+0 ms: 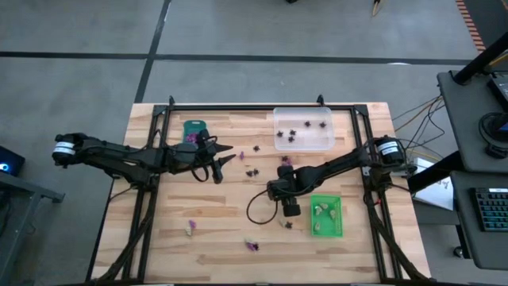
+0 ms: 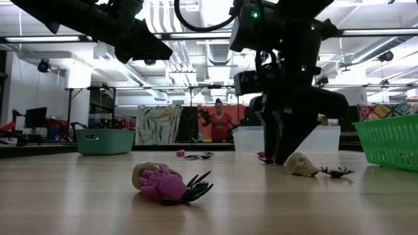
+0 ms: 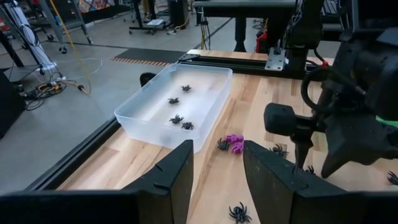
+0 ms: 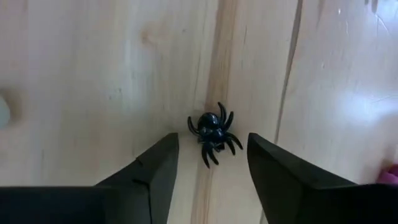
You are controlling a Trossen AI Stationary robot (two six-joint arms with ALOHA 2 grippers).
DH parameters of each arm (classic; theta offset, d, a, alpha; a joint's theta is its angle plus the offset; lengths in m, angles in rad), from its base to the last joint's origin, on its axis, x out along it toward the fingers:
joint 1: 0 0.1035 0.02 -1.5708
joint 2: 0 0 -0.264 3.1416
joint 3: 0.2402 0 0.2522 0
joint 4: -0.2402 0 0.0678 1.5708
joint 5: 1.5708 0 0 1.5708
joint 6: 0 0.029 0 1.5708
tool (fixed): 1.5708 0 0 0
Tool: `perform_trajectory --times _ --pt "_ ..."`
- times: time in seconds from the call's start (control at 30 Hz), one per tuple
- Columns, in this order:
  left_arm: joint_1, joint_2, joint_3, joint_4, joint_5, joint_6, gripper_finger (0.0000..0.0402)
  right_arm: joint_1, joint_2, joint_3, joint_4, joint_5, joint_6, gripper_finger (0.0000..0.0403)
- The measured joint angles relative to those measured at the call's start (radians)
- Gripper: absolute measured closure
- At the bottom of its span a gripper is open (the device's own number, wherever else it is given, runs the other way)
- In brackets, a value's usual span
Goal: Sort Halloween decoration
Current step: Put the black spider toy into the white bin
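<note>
Table [image 1: 238,254]: a pale wooden top with a black frame filled the middle of the high view.
Left arm [image 1: 119,157]: it reached in from the left edge of the high view toward the upper middle.
Right arm [image 1: 341,164]: it came in from the right edge and bent down toward the centre.
Clear tray [image 1: 304,129]: sat in the upper right of the table in the high view, with several black spiders inside.
Bright green tray [image 1: 326,215]: lay lower right of centre, just beside the right arm's wrist, with a few pale pieces in it.
Teal tray [image 1: 194,127]: stood in the upper left part of the table, partly behind the left arm's wrist.
Left gripper [image 1: 227,154]: hung above the table just right of the teal tray, fingers parted to a moderate gap and holding nothing.
Right gripper [image 4: 212,158]: pointed straight down at the wood, fingers partly open and empty.
Black spider [image 4: 213,133]: lay flat on the table just ahead of the gap between the right gripper's tips, touching neither finger.
Loose decorations: purple and black pieces [image 1: 255,170] were scattered at the centre of the high view; a pale and purple pair [image 1: 190,228] lay lower left, another [image 1: 251,245] at lower middle.
Low view: a purple piece [image 2: 160,183] on a black spider lay lower left of centre; a cream skull [image 2: 300,164] sat right of centre.
</note>
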Motion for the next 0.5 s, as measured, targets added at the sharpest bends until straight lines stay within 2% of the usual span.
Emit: perform_trajectory --times 0.33,0.5 --pt "0.0 0.0 0.0 0.0 0.0 0.0 0.0278 -0.001 0.013 0.002 0.003 -0.013 -0.012 0.0344" --pt "0.0 0.0 0.0 0.0 0.0 0.0 0.0278 -0.001 0.013 0.001 0.003 -0.014 -0.012 0.0381"
